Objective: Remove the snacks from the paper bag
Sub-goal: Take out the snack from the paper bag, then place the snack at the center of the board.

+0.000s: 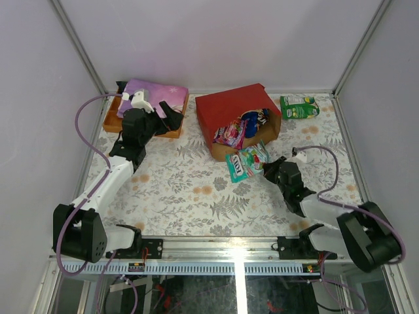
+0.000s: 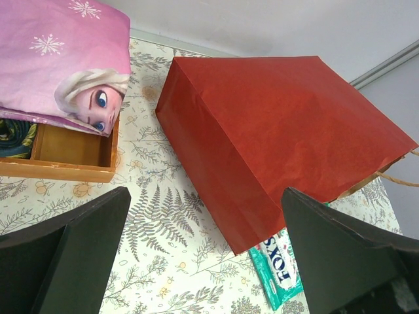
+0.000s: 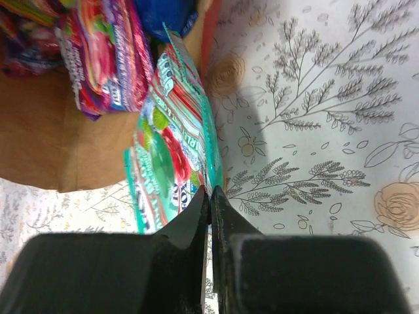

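The red paper bag (image 1: 236, 108) lies on its side, its mouth facing the front right; it also shows in the left wrist view (image 2: 281, 131). A purple packet (image 1: 229, 135) and the blue Doritos bag (image 1: 252, 118) sit in the mouth; they also show in the right wrist view (image 3: 105, 59) (image 3: 163, 16). A green Fox's packet (image 1: 254, 156) stands on edge just outside. My right gripper (image 1: 267, 169) is shut on its edge (image 3: 211, 191). My left gripper (image 1: 175, 112) is open and empty, left of the bag (image 2: 206, 261).
A green snack packet (image 1: 299, 106) lies at the back right. The orange wooden tray (image 1: 114, 121) with the pink-purple cloth (image 1: 157, 91) stands at the back left, under my left arm. White walls and metal rails enclose the floral table.
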